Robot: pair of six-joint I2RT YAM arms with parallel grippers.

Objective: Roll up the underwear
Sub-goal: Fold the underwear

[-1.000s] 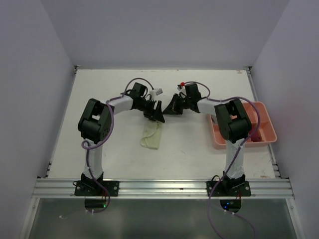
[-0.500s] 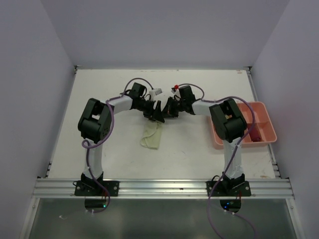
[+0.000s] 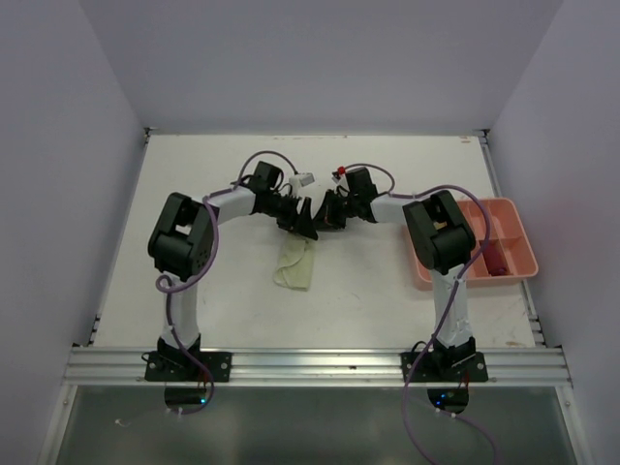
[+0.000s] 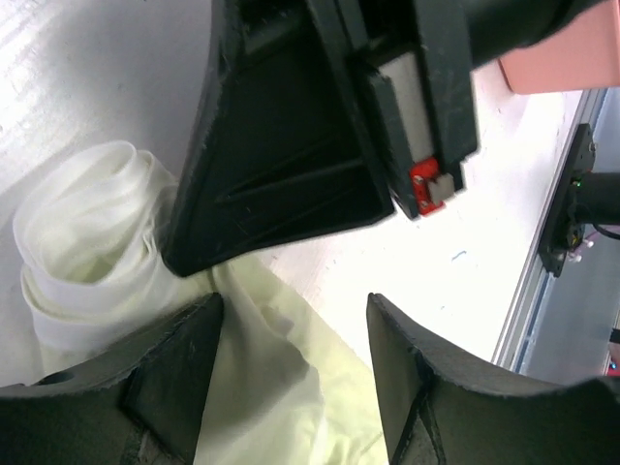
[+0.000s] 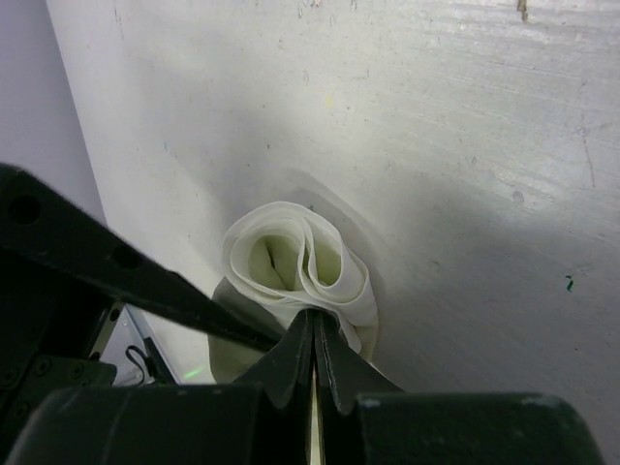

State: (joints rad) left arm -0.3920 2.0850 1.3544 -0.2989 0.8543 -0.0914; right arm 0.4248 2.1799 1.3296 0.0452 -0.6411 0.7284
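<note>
Right gripper (image 5: pixel 313 337) clamped shut, tips touching rolled end of underwear (image 5: pixel 291 254); left gripper (image 4: pixel 291 383) spread wide, straddling its flat part.

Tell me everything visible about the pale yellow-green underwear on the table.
The underwear is thin, soft, pale yellow-green cloth lying on the white table, mid-table in front of both arms. Its far end is wound into a loose, open-cored roll; the rest lies flat and creased toward the near edge. The left gripper straddles the flat part, jaws open. The right gripper, jaws shut, meets the roll's rim; whether it pinches cloth cannot be told.
</note>
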